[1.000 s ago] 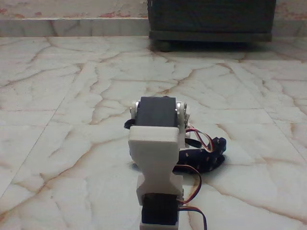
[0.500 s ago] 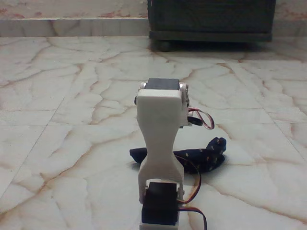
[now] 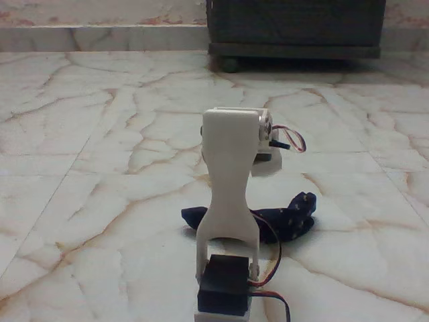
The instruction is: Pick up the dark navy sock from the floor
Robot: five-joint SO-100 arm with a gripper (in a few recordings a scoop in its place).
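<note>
Sock pickup, fixed view: the dark navy sock (image 3: 288,220) lies crumpled on the floor (image 3: 100,168), partly behind the white arm (image 3: 231,181). Fingers hidden, state unclear; best to descend centred over the bunched fabric.

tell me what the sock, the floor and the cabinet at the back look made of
The sock: soft knit fabric, matte dark navy with tiny tan dots, lying crumpled. The floor: polished marble-like tiles, glossy cream with reddish-brown veins and thin grout lines. The cabinet: probably dark wood, dull finish, on a round foot.
</note>
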